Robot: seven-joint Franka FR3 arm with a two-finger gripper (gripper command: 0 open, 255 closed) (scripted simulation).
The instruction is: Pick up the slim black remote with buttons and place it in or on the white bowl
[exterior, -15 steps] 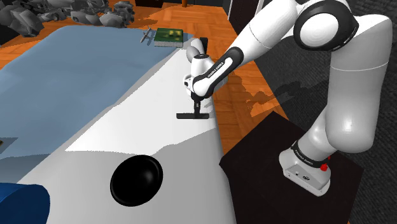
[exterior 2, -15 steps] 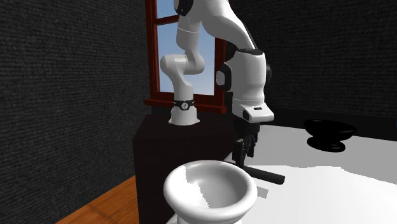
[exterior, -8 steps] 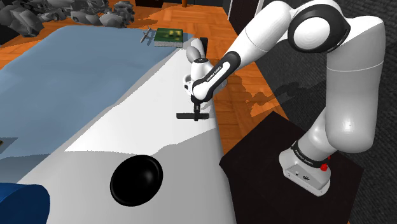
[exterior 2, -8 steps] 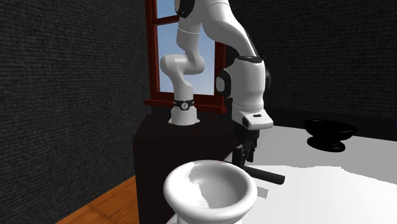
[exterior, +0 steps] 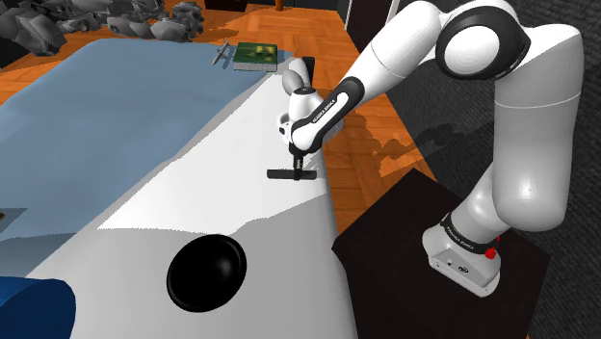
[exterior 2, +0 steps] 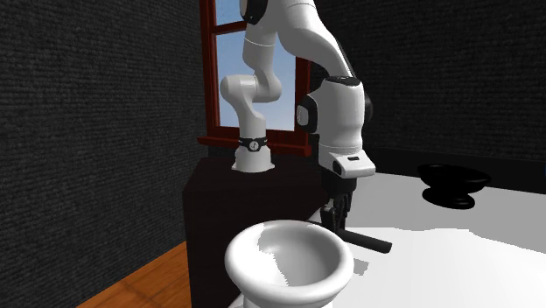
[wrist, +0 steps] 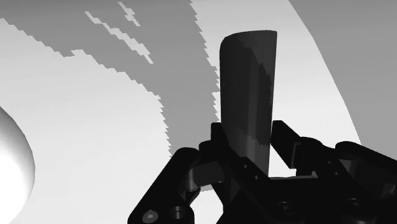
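Now the black gripper (exterior: 299, 169) pinches the slim black remote (wrist: 248, 89) lying on the white tabletop (exterior 2: 455, 258), near the white bowl (exterior 2: 289, 282).

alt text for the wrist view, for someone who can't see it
A slim dark remote lies on a pale surface, its near end clasped between the jaws of the black gripper. The rounded edge of a white bowl shows beside the gripper.

Room in a house, going by the wood plank floor (exterior: 308, 27), red-framed window (exterior 2: 227, 52) with sky behind it, and dark textured walls (exterior 2: 96, 131).
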